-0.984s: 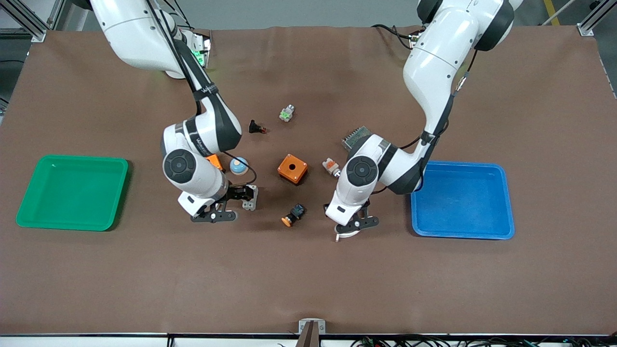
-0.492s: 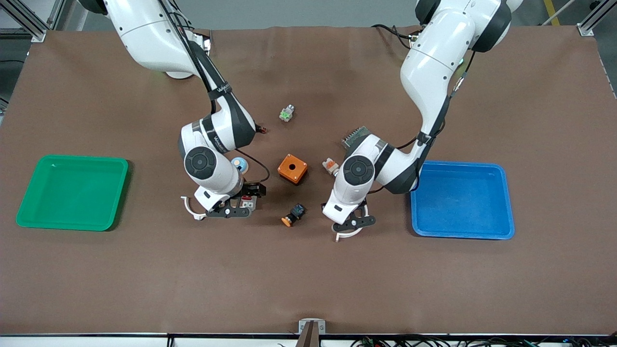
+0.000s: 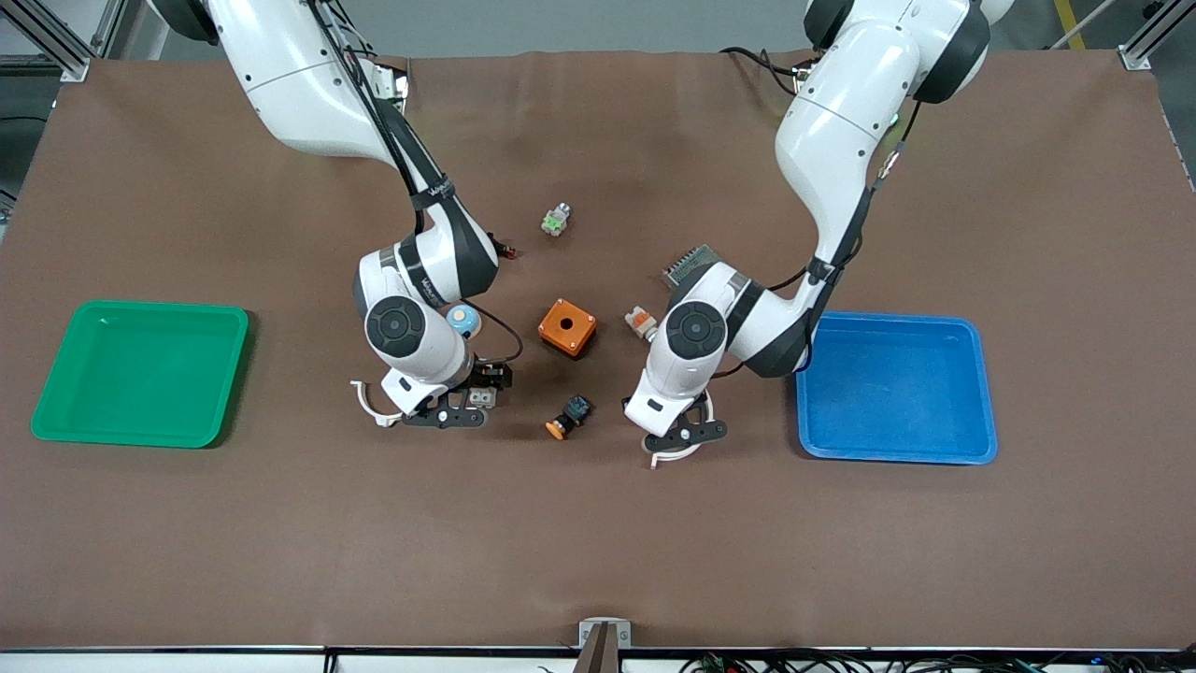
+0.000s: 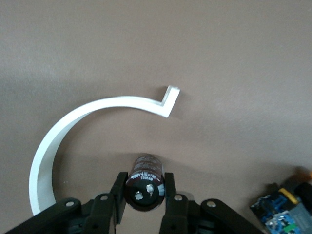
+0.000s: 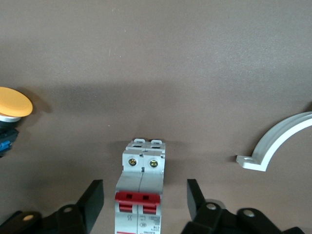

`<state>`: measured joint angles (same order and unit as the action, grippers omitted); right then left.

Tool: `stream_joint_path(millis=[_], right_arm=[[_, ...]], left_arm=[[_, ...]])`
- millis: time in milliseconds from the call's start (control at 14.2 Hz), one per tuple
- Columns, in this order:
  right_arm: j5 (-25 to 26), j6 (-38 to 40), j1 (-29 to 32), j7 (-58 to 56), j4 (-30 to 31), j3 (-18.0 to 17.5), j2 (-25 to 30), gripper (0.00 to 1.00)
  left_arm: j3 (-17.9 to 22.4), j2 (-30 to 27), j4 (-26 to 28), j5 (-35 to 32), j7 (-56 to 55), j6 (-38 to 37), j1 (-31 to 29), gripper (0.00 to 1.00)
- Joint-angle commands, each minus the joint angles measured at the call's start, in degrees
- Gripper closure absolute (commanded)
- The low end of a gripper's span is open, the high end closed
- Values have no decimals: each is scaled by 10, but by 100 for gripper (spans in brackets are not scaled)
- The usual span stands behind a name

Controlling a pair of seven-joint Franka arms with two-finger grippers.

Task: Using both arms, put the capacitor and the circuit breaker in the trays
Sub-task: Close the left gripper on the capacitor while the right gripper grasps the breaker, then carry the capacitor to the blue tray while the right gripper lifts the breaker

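The capacitor (image 4: 145, 181), a stubby black cylinder with a dark-reddish sleeve, lies on the brown mat between the fingers of my left gripper (image 4: 144, 189). Both fingers press its sides. In the front view the left gripper (image 3: 675, 422) hides it. The circuit breaker (image 5: 142, 168), white-grey with red levers, lies between the spread fingers of my right gripper (image 5: 144, 197), with a gap on each side. In the front view the breaker (image 3: 483, 398) shows under the right gripper (image 3: 475, 393).
An orange box (image 3: 567, 327) and the orange-capped push button (image 3: 567, 418) lie between the two grippers. The green tray (image 3: 140, 374) is at the right arm's end, the blue tray (image 3: 897, 388) at the left arm's end. White curved clips (image 3: 366, 404) (image 3: 677, 453) sit by each gripper.
My right gripper has moved from beside the circuit breaker to straddle it. My left gripper has shifted slightly and stays over the capacitor.
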<state>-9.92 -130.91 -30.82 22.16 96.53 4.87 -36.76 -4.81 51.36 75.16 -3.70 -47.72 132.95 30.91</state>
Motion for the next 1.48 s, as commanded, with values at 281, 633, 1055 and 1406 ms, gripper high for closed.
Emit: stream_joint_path(millis=[281, 633, 1055, 1406], right_arm=[[-12, 7, -5, 7, -5, 3, -1, 72], [-12, 10, -3, 19, -6, 3, 6, 80], [-6, 217, 72, 16, -98, 16, 61, 80], [30, 383, 200, -93, -163, 17, 92, 80]], left_arm=[[9, -105, 47, -3, 1, -61, -44, 100], [7, -215, 165, -3, 89, -62, -137, 100], [7, -239, 291, -3, 239, -6, -278, 99], [7, -236, 358, -3, 285, 50, -327, 96]])
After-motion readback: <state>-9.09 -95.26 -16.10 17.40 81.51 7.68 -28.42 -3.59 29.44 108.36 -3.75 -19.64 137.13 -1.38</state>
